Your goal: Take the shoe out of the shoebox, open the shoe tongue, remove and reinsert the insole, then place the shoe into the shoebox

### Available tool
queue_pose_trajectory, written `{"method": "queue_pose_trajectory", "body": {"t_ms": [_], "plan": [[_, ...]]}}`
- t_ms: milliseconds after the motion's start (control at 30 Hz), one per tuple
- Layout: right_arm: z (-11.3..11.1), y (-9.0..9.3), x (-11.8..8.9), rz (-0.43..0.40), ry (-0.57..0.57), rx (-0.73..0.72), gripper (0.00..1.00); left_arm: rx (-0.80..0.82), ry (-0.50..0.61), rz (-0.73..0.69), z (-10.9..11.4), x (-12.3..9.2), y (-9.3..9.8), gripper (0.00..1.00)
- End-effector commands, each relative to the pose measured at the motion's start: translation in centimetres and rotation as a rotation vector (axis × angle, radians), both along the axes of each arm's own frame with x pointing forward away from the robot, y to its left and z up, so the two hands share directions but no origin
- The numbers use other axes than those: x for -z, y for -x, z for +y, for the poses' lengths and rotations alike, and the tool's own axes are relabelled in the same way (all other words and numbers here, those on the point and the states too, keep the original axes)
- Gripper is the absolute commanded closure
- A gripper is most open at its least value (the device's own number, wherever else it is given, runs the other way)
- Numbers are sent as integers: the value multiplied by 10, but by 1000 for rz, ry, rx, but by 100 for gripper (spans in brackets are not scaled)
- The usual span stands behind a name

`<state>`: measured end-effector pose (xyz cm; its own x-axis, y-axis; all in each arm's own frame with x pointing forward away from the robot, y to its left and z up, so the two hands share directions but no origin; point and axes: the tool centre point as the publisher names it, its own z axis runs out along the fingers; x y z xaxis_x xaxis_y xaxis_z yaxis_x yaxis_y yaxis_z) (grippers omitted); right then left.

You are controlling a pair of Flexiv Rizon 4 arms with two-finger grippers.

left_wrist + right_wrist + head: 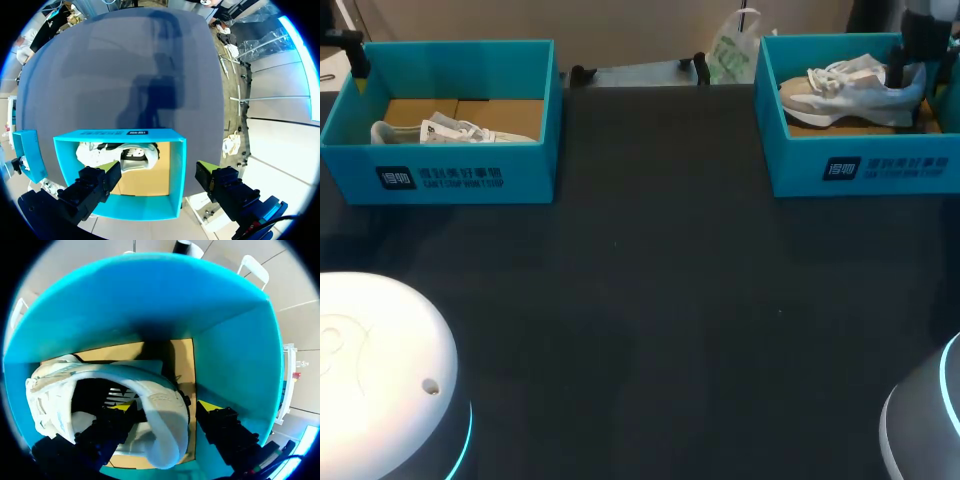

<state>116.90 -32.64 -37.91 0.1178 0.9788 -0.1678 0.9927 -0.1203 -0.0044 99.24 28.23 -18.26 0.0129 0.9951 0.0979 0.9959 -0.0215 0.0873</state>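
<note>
Barely started: shoe [90, 375] not yet out of shoebox [150, 300], right pincer [165, 407] open straddling its heel, left pincer [159, 170] open, empty.

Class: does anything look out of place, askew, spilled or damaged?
Nothing stands out. The left teal cardboard shoebox holds the left white sneaker, the right teal cardboard shoebox the right white sneaker; both boxes stand upright.

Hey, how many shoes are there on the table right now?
2. One white shoe lies in the left teal shoebox; a second shoe sits in the right teal shoebox. The box walls may hide others.
</note>
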Motion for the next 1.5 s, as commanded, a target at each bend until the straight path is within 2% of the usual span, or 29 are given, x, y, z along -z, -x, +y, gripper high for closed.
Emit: {"method": "queue_pose_trajectory", "body": {"t_ms": [33,433,667,733,800,833,900,1067,1300,1333,1400,1433,1500], "plan": [[-2,-6,5,33,-15,8,25,0,-2,-2,0,0,1,0],[1,-3,18,63,-42,10,14,0,-2,-2,0,0,1,0],[4,-3,23,74,-67,7,15,0,-2,-2,0,0,1,0],[5,-3,23,73,-70,6,26,0,-2,-2,0,0,1,0],[5,-4,22,69,-77,4,47,0,-2,-2,0,0,1,0],[6,-5,22,69,-78,3,55,0,-2,-2,0,0,1,0],[7,-5,21,68,-82,-1,58,0,-2,-2,0,0,1,0],[10,-5,17,60,-81,-5,52,0,-2,-2,0,0,1,0],[8,-6,17,66,-81,-3,51,0,-2,-2,0,0,1,0],[8,-7,14,64,-78,-4,49,0,-2,-2,0,0,1,0],[8,-8,11,58,-75,-6,33,0,-2,-2,0,0,1,0],[8,-8,11,58,-74,-7,29,0,-2,-2,0,0,1,0],[8,-9,10,60,-69,-10,26,0,-2,-2,0,0,1,0]]}}
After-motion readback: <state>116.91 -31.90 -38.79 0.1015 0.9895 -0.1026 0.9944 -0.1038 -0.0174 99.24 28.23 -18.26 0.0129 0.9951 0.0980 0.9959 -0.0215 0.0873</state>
